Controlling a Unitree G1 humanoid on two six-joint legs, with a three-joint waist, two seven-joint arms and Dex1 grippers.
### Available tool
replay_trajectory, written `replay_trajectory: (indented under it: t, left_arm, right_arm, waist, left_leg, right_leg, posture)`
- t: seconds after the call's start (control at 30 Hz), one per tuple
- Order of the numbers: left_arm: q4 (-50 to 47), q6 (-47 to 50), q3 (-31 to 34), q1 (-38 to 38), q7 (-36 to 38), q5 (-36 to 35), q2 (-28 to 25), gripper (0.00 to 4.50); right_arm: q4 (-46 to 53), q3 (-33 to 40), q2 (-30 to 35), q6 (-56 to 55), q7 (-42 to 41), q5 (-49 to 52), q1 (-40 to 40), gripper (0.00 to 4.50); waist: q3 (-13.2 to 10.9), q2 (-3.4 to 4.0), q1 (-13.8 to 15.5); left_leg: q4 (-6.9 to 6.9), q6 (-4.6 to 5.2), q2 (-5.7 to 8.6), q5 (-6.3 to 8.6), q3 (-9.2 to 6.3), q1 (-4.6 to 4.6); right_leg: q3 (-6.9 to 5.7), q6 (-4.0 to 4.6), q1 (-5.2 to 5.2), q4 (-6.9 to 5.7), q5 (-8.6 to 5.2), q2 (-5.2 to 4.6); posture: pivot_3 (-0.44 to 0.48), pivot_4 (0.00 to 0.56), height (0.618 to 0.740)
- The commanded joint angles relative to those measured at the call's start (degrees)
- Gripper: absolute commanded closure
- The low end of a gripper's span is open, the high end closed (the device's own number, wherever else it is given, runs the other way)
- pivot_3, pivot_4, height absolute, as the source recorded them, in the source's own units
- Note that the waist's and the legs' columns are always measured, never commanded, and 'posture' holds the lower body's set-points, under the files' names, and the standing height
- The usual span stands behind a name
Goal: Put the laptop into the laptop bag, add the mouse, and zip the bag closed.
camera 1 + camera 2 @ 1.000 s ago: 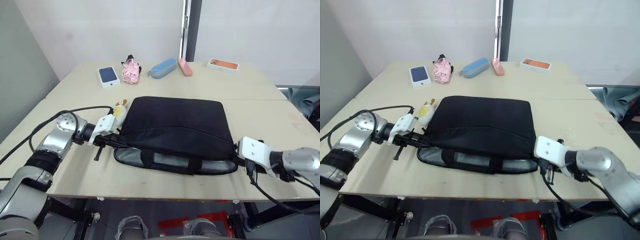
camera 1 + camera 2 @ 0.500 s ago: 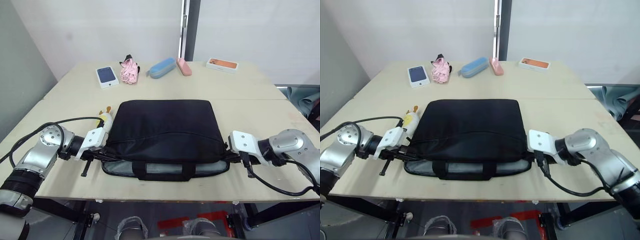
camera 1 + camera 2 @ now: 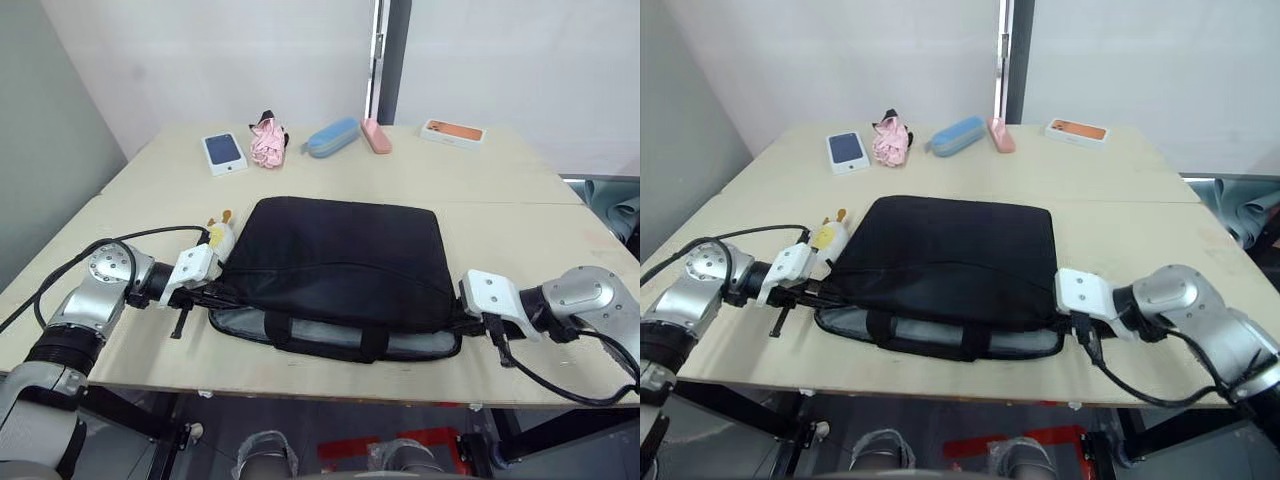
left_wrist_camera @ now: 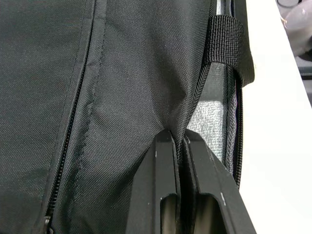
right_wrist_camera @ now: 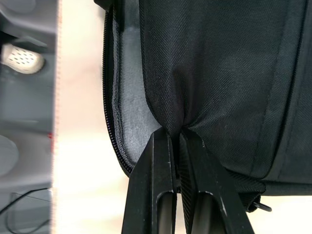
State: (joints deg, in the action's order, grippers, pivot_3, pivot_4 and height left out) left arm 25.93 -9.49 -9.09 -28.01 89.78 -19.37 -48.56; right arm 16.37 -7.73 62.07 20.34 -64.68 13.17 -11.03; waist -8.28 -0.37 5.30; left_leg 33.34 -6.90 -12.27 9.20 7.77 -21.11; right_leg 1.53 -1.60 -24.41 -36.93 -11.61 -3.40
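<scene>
Laptop bag (image 3: 340,262) lies flat near the front edge of the table (image 3: 520,215), mouth toward the robot and unzipped: grey lining shows along the front, handle straps (image 3: 325,338) draped over the opening.

Left gripper (image 3: 222,294) is at the bag's left end, right gripper (image 3: 462,320) at its right end, both at table height.

Head views only show the grippers meeting the bag's corners; finger contact can't be read there. Wrist views settle it:
- Left wrist: both black fingers (image 4: 158,185) pressed together with a fold of the bag's top panel pinched between them. Zipper track runs along the fabric to one side; grey lining and a strap loop are on the other.
- Right wrist: fingers (image 5: 156,180) likewise closed on a pinch of black fabric, right beside the open zipper edge with lining exposed. Table edge and floor are visible past the bag.

Plush duck (image 3: 219,236) lies on the table just beside the bag's left rear corner, close to the left gripper; seen in the head views.

Back of the table, well apart from the bag: phone box (image 3: 224,152), pink bundle (image 3: 267,141), blue case (image 3: 331,136), pink case (image 3: 376,135), orange box (image 3: 452,131).
</scene>
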Motion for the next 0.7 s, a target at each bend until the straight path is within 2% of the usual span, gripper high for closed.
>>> replay_trajectory:
  t: [0.03, 0.2, 0.4, 0.67, 0.7]
  left_arm:
    - [-1.0, 2.44, 1.88, -1.03, 0.23, -0.56, 0.68, 4.5]
    - [5.45, -1.56, 1.45, -4.72, -1.74, 3.13, 3.59, 4.5]
    - [14.09, -6.87, 1.29, -8.13, -2.06, 6.49, 5.11, 4.5]
    - [13.52, -4.74, 2.48, -7.73, -0.61, 4.63, 4.65, 4.5]
    - [13.05, -2.82, 3.0, -7.75, -0.55, 3.78, 4.5, 4.16]
  right_arm:
    - [-4.87, 1.06, 0.17, -1.53, 1.45, -3.92, -2.69, 4.48]
    - [-7.09, -0.06, -0.61, -2.04, 0.66, -4.89, -5.68, 4.48]
    - [-6.39, -0.3, -0.85, -1.73, -0.85, -4.56, -5.69, 4.48]
    - [-6.57, 0.79, -0.49, -0.5, -1.11, -3.84, -4.81, 4.48]
    - [-6.48, 1.08, -0.45, 1.14, -1.33, -2.99, -4.84, 4.15]
  waist:
    - [0.0, -0.01, 0.04]
    - [0.0, -0.01, 0.15]
    - [-0.01, -0.02, 0.19]
    - [-0.01, -0.02, 0.2]
    - [-0.01, -0.02, 0.19]
  left_leg:
    - [0.01, 0.0, 0.0, 0.0, 0.01, 0.0]
    - [-0.06, 0.0, -0.03, 0.0, 0.01, -0.05]
    - [-0.08, 0.02, -0.02, 0.0, 0.03, -0.08]
    - [-0.1, 0.01, -0.03, 0.0, 0.04, -0.06]
    - [-0.11, 0.01, -0.02, 0.0, 0.04, -0.06]
  right_leg:
    - [0.0, 0.0, 0.0, 0.0, 0.0, -0.01]
    - [-0.05, -0.02, -0.04, 0.03, -0.02, 0.02]
    - [-0.05, -0.03, -0.04, 0.12, -0.02, 0.01]
    - [-0.04, -0.03, -0.04, 0.12, -0.02, 0.01]
    - [-0.04, -0.03, -0.04, 0.13, -0.02, 0.01]
  posture:
    - [0.0, 0.15, 0.74]
    - [0.0, 0.15, 0.74]
    - [0.0, 0.15, 0.74]
    - [0.0, 0.15, 0.74]
    - [0.0, 0.15, 0.74]
